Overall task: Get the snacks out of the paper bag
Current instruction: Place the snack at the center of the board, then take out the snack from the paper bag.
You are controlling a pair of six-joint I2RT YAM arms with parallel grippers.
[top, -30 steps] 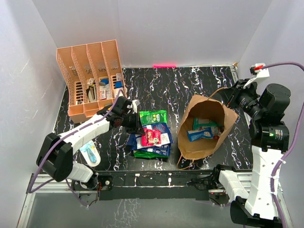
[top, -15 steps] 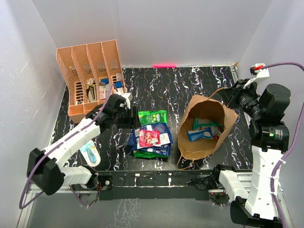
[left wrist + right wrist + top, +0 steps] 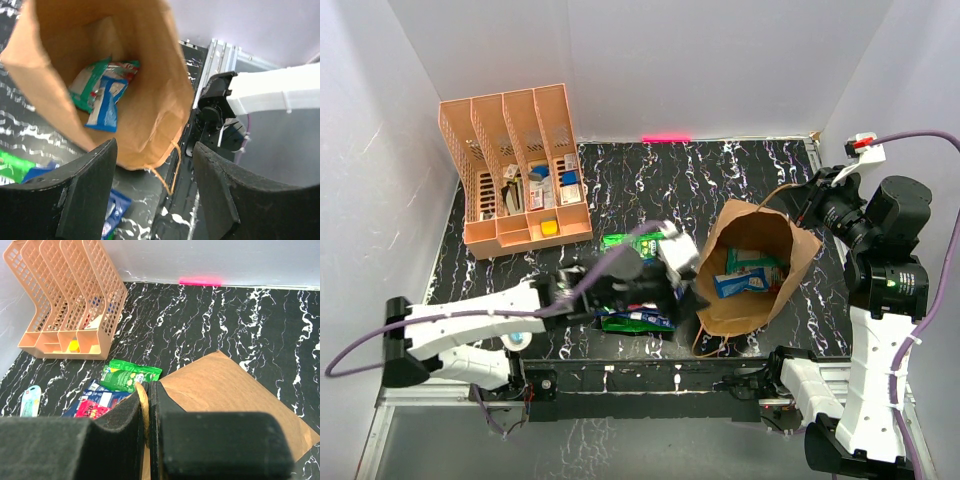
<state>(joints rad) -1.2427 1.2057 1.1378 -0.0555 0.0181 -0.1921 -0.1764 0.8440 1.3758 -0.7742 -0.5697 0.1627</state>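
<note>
The brown paper bag [image 3: 735, 305] lies on the black marbled table with its mouth up, and the same paper bag [image 3: 150, 75] fills the left wrist view. Inside it lie a teal snack packet [image 3: 90, 82] and a blue one [image 3: 106, 102], also seen from above as packets [image 3: 745, 272]. More snacks, a green packet [image 3: 130, 375], a blue one [image 3: 100, 397] and a red one [image 3: 92, 410], are piled left of the bag. My left gripper [image 3: 688, 293] hangs open and empty at the bag's left rim, above that pile. My right gripper [image 3: 148, 390] is shut on the bag's twisted paper handle [image 3: 142, 407].
A peach-orange file organiser [image 3: 515, 165] with small items stands at the back left. A light-blue oval gadget [image 3: 30, 400] lies near the front left, mostly under my left arm from above. The bag's loose front handle [image 3: 172, 170] hangs toward the table's metal front rail [image 3: 650, 380].
My left gripper opened and left the red packet on the pile, pulled back toward the organiser, then swung right across the pile to the bag's mouth. The right gripper has not moved.
</note>
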